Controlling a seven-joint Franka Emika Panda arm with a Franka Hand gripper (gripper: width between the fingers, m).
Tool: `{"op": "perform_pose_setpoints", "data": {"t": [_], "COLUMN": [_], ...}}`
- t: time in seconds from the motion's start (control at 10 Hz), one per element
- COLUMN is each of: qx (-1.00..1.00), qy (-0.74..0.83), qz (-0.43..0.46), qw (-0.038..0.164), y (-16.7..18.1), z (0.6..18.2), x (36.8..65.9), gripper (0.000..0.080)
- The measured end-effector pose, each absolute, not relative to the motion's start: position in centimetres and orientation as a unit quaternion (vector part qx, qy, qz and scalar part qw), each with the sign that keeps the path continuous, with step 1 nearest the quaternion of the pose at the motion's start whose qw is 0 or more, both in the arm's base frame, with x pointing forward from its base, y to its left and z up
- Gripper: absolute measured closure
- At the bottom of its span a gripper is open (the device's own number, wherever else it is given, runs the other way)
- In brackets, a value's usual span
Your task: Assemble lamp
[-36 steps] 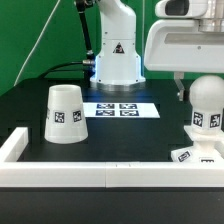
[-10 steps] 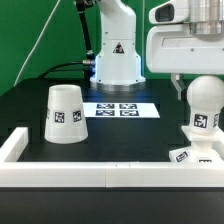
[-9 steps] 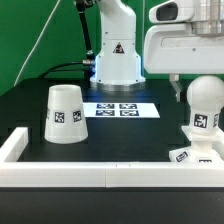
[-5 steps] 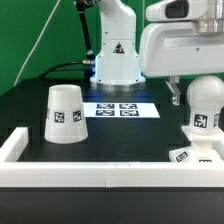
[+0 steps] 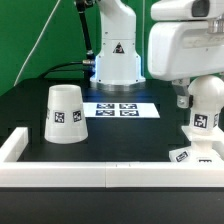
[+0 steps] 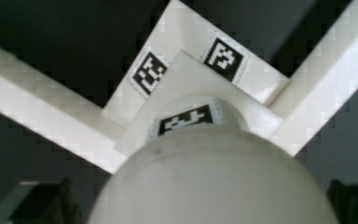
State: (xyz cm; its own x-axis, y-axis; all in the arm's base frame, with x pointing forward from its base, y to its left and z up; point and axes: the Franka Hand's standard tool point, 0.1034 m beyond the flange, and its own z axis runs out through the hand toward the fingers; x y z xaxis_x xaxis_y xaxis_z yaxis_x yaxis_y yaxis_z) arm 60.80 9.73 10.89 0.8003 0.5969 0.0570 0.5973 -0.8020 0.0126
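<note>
One wrist view shows bulb (image 6: 208, 180) on base (image 6: 190, 75); tool's grip cannot be told.

White shade (image 5: 64, 112), black-and-white tag (image 5: 61, 117)

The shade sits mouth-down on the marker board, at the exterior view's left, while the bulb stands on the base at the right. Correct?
Not quite. In the exterior view the shade stands mouth-down on the black table, beside the marker board, not on it. The bulb does stand on the base at the right.
</note>
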Motion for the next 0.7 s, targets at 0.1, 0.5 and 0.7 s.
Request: {"op": "perform_pose_setpoints", "data": {"t": [0.1, 0.5, 0.7], "qx": [-0.932, -0.85, -0.804], "qy": [-0.36, -0.527, -0.594], "qz": [-0.026, -0.011, -0.007], "qw": [0.002, -0.016, -0.026], "y": [9.97, 10.28, 10.21], "z": [10.8, 10.95, 11.2], "x": [60.59, 60.63, 60.92], "gripper": [0.0101, 0.0101, 0.0101]}}
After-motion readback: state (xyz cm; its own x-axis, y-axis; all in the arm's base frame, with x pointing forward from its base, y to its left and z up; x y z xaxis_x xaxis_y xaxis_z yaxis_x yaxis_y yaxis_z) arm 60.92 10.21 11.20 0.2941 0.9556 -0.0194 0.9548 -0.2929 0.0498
